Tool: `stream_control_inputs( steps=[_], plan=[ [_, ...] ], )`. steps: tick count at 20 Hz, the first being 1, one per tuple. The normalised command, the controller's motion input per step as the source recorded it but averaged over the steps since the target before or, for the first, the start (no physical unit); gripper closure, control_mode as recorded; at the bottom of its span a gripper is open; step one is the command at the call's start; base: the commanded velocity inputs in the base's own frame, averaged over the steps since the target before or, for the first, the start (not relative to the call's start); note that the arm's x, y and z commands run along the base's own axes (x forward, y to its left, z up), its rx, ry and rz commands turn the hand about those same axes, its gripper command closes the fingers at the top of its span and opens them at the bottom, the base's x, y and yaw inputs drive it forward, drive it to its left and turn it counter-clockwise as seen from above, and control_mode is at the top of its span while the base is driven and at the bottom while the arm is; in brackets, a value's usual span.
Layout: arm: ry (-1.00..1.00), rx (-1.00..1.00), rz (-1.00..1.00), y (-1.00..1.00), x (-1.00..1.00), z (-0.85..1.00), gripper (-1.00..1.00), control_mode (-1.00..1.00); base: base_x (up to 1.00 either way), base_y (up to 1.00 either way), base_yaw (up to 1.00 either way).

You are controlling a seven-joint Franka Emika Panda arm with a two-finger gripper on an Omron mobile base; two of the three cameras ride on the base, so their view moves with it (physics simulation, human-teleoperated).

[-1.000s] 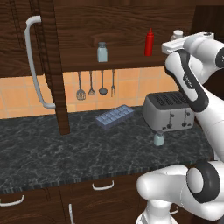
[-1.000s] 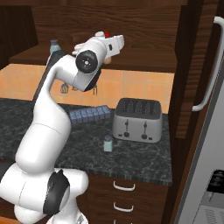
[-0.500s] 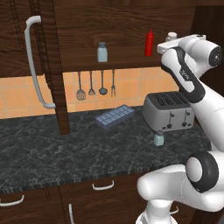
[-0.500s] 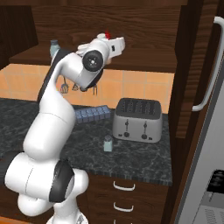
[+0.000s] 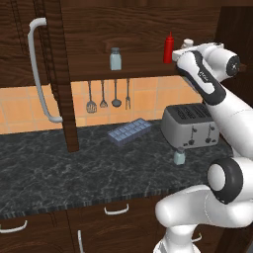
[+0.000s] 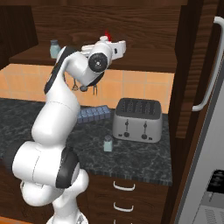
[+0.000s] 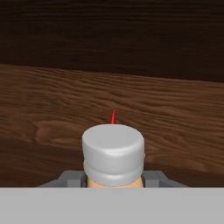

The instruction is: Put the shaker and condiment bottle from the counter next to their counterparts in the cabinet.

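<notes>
Left base view takes in the cabinet [image 5: 123, 74], a dark brown wall unit whose open door stands at the left with a long curved grey handle [image 5: 40, 69], and below it the counter [image 5: 74, 168], a long black marbled worktop running left to right. On the right part of the counter sits a grey toaster [image 5: 190, 126], with a blue-grey ice cube tray [image 5: 129, 132] to its left and farther back, under a row of utensils [image 5: 106, 96] hanging on the tiled wall. The shaker [image 5: 179, 156] stands upright on the counter just in front of the toaster, near the front edge; the right base view shows it at the toaster's near left corner [image 6: 108, 143]. Up on the cabinet shelf its twin shaker [image 5: 115, 59] stands toward the middle, well apart from the slim red bottle [image 5: 169, 48] at the right. The arm reaches up to that shelf, its hand just right of the red bottle. In the hand view the gripper [image 7: 113, 179] is closed on the condiment bottle [image 7: 113, 155], whose pale cap and tan shoulder rise between the dark finger tips, with the red nozzle tip poking up right behind the cap against the wooden back wall.
</notes>
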Motion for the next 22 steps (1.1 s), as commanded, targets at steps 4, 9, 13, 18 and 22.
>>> stream_control_inputs(
  steps=[4,9,13,18,22],
  plan=[
    [0.0,0.02,0.01,0.0,0.41,-0.13,1.0,-1.0,0.0,0.0,0.0],
    [0.0,0.02,0.0,0.0,0.36,-0.11,1.0,-1.0,0.0,0.0,0.0],
    [0.0,0.0,0.01,0.0,0.19,-0.28,-1.0,-1.0,0.0,0.0,0.0],
    [0.0,0.0,0.0,-0.03,0.04,-0.28,-1.0,-1.0,0.0,0.0,0.0],
    [0.0,0.0,0.0,-0.11,-0.02,-0.01,-1.0,-1.0,0.0,0.0,0.0]
  ],
)
